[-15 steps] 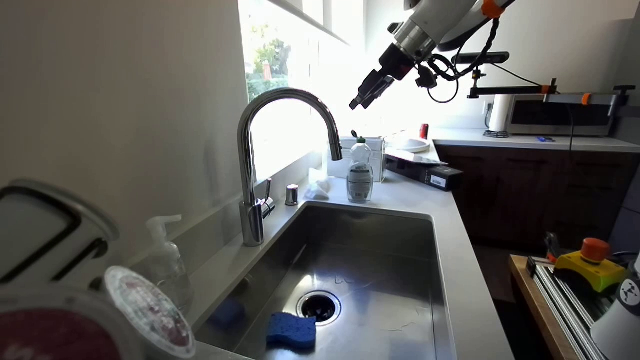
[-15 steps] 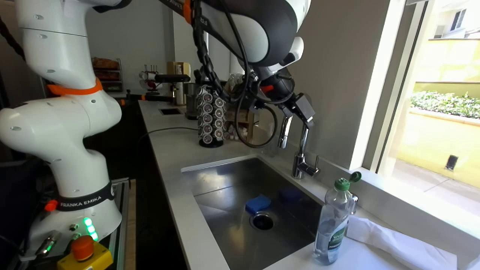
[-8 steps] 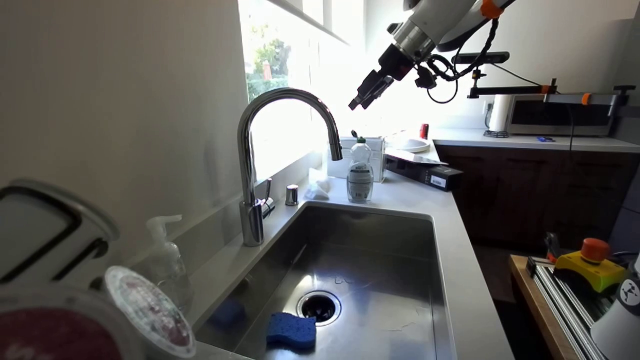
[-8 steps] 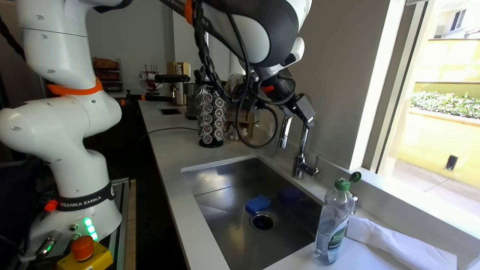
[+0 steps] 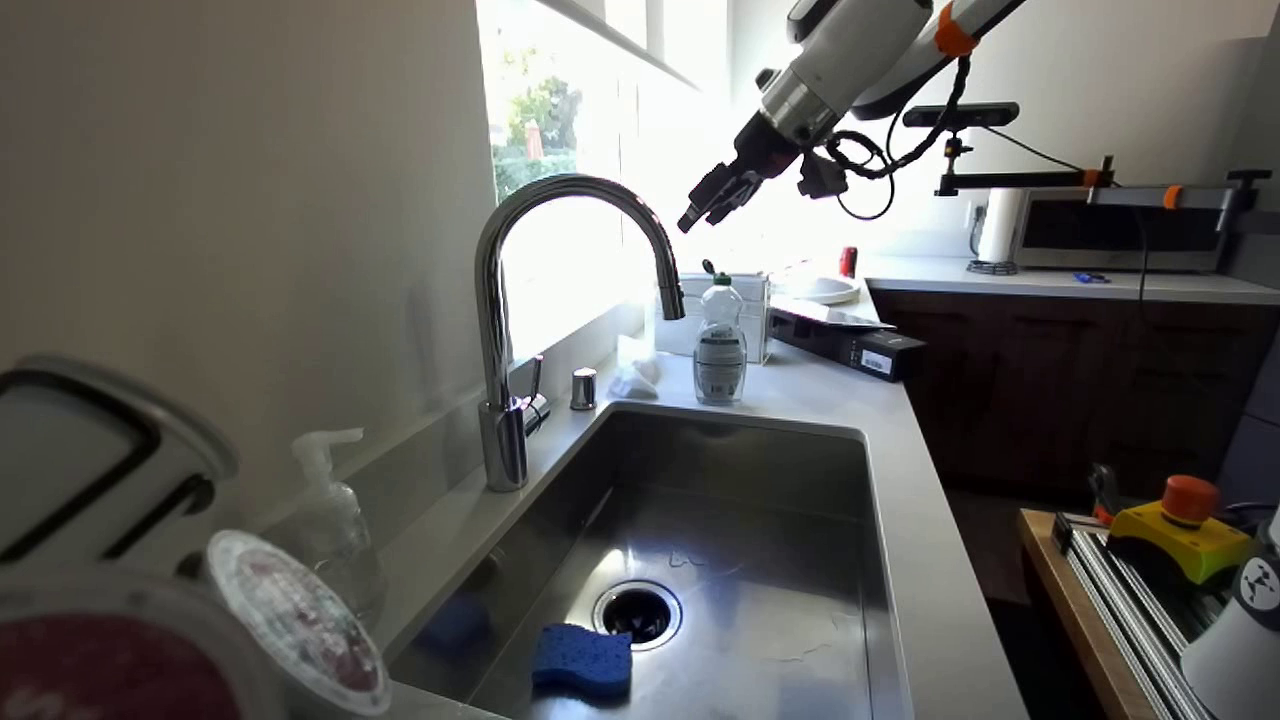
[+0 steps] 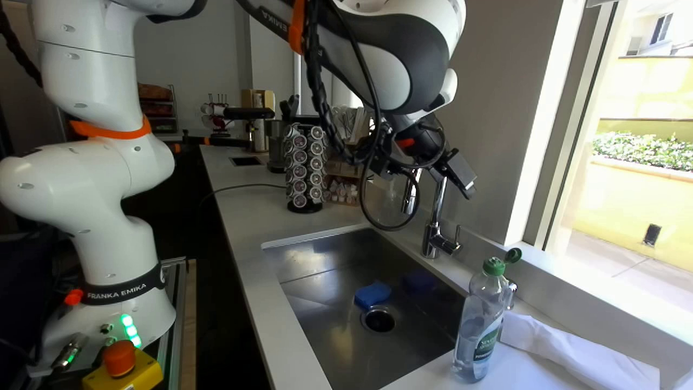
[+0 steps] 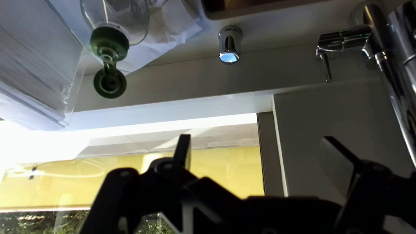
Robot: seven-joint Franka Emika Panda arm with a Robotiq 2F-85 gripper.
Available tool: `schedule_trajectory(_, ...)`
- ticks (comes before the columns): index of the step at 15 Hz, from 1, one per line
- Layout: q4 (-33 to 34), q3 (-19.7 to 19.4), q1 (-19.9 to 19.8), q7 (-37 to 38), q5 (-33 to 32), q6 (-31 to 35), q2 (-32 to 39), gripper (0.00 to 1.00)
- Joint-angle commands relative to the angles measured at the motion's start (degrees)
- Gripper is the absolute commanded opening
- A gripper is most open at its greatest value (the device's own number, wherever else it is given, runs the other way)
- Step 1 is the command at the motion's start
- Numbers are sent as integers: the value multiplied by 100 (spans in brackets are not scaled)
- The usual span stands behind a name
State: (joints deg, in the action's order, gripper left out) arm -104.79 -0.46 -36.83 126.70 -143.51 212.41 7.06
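Note:
My gripper point(image 7: 256, 139) stands open in the wrist view, its two dark fingers wide apart with only window and wall seen between them. High above the counter, the gripper point(image 5: 700, 212) is in the air near the arched chrome faucet point(image 5: 488, 330), touching nothing that I can see. A clear soap bottle point(image 6: 479, 330) with its green flip cap point(image 7: 109, 42) raised stands upright on the counter beyond the sink's end. The blue sponge point(image 5: 583, 660) lies on the sink floor point(image 6: 325, 325), beside the drain point(image 6: 379, 320).
White crumpled paper point(image 6: 579, 349) lies by the bottle along the window ledge. Behind the bottle are a white box point(image 5: 755, 300) and a long black box point(image 5: 885, 355). A pod rack point(image 6: 305, 168) stands past the sink. A chrome cap point(image 7: 230, 45) rises beside the faucet.
Over the last half second the arm has moved, bringing the gripper lower and toward the window side. Its jaws look unchanged. Bottle, sponge and faucet have stayed in place.

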Motion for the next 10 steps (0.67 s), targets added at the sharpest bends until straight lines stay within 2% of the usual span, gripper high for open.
schedule_trajectory(1, 846, -350, 542, 147, -150, 436, 750, 100)
schedule_trajectory(3, 1327, -542, 816, 76, -148, 746, 1060, 100)
schedule_trajectory(5, 2013, -533, 917, -28, -151, 1281, 1462, 100)
schedule_trajectory(8, 2904, -789, 1236, -182, -137, 1928, 2000, 100)
schedule_trajectory(10, 3500, -891, 1301, -289, -130, 2343, 2346, 100)
